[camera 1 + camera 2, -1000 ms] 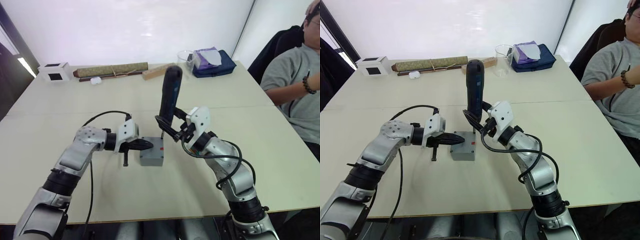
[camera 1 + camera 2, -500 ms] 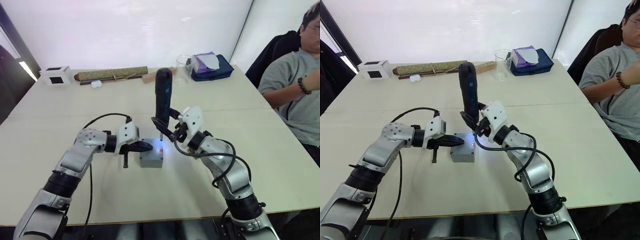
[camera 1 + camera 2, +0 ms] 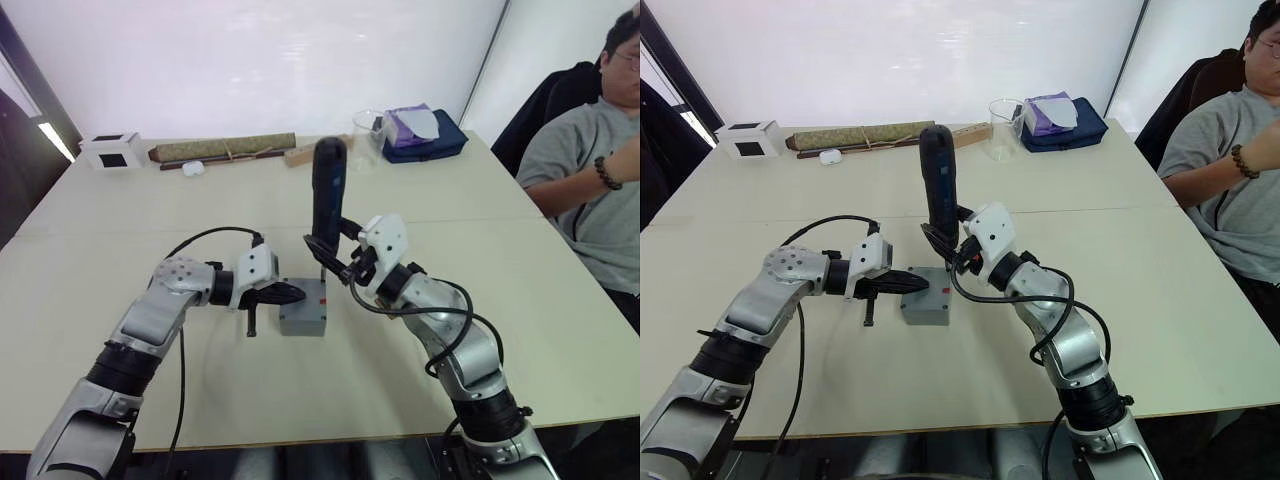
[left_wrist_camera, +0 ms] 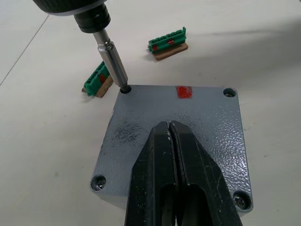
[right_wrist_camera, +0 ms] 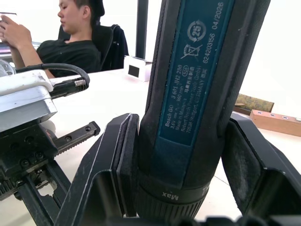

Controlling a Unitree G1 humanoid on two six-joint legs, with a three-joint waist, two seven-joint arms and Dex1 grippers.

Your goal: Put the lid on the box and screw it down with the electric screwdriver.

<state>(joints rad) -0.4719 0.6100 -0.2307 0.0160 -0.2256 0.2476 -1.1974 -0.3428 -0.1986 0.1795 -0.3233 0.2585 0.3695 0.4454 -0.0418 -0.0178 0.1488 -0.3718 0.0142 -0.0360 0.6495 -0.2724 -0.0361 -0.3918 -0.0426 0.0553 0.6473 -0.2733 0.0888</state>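
Observation:
The grey box (image 3: 303, 321) sits mid-table with the lid (image 4: 202, 123) on it, red mark (image 4: 184, 92) facing up. My left gripper (image 4: 171, 137) is shut, its tips resting on the lid's top. The dark electric screwdriver (image 3: 327, 196) stands nearly upright with my right gripper (image 3: 336, 262) shut on its lower body. Its metal bit (image 4: 113, 61) reaches down into a corner screw hole (image 4: 125, 88) of the lid. Screws show in the other three corners. The right wrist view shows the pads (image 5: 124, 157) clamped on the screwdriver's barrel (image 5: 197, 84).
Two green terminal blocks (image 4: 168, 43) lie on the table just to the right of the box. Along the far edge are a white cube (image 3: 110, 150), an olive rolled bundle (image 3: 225, 147), a wooden block (image 3: 305, 152), a clear cup (image 3: 368, 122) and a blue bag (image 3: 425, 130). A person (image 3: 590, 170) sits at the right.
The screwdriver has swung from a rightward lean to nearly upright over the corner hole. A white light at its tip half a second ago is now off. The left gripper stays on the lid.

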